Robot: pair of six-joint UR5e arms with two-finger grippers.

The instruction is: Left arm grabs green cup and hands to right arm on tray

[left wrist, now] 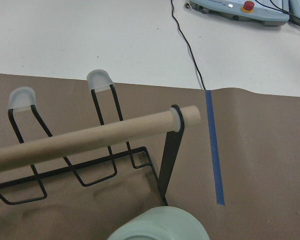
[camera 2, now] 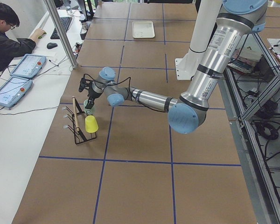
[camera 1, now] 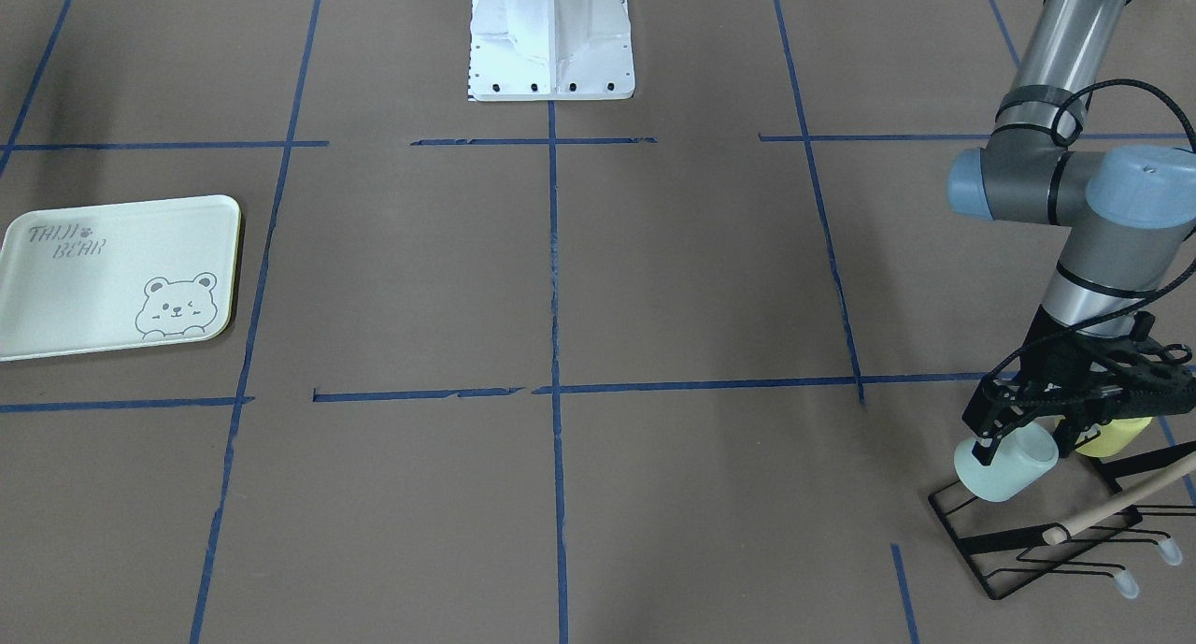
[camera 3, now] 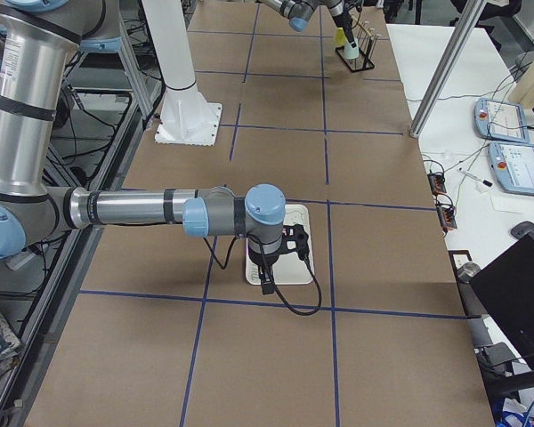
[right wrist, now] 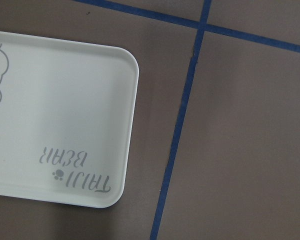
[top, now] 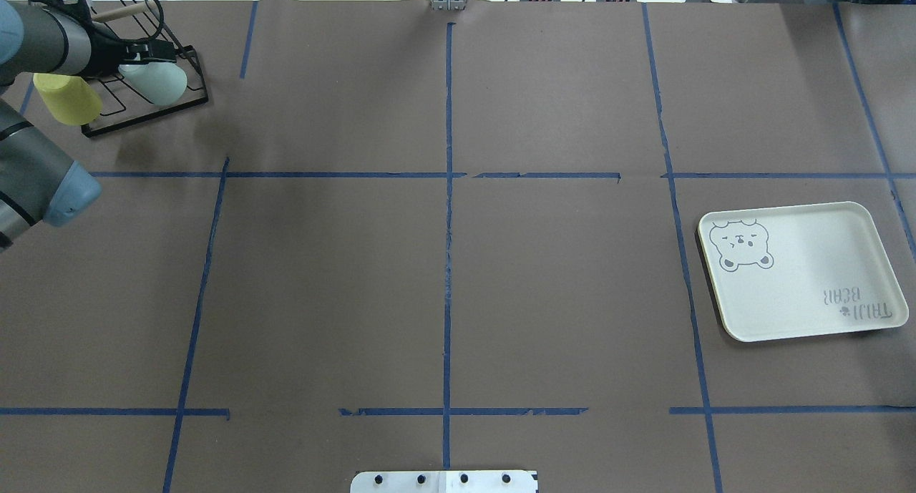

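My left gripper is at the black wire rack, at the table's far corner on my left. Its fingers stand on either side of the pale green cup and are wide open. The cup is tilted over the rack and shows at the bottom edge of the left wrist view. The cream tray with the bear drawing lies flat on my right side. My right gripper hovers above the tray. Its fingers are wide open.
A yellow cup sits on the rack beside the green one, partly behind the left gripper. A wooden rod runs across the rack's top. An operator sits at the desk beyond the rack.
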